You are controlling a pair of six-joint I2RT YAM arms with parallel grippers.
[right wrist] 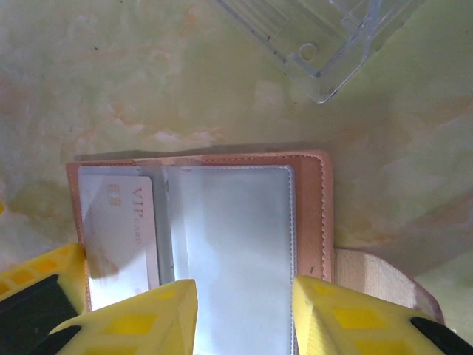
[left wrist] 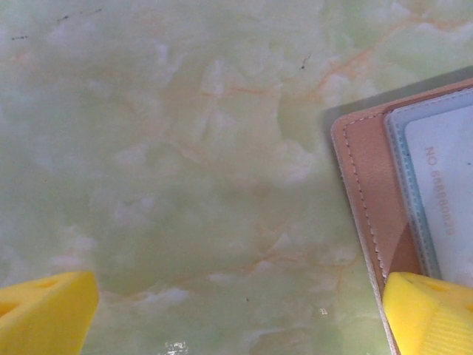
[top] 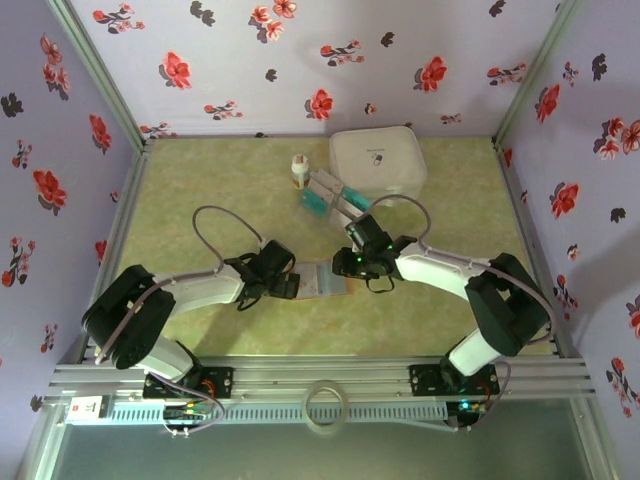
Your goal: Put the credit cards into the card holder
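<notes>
Reddish-brown and stitched, the card holder [top: 322, 280] lies open on the green marbled desk [top: 200, 200], between the two grippers. We see the left gripper [left wrist: 240, 318] spread wide, one yellow fingertip [left wrist: 432, 314] over the holder's edge and the other over bare desk. The right gripper [right wrist: 244, 318] hangs above a clear sleeve [right wrist: 229, 244] with its fingers partly apart; they grip nothing. The neighbouring sleeve holds a pale VIP card [right wrist: 122, 222]. Farther back, teal and white cards [top: 330, 195] lie in a clear tray [right wrist: 318, 37], just beside a white case [top: 378, 160] and a small bottle [top: 298, 170].
</notes>
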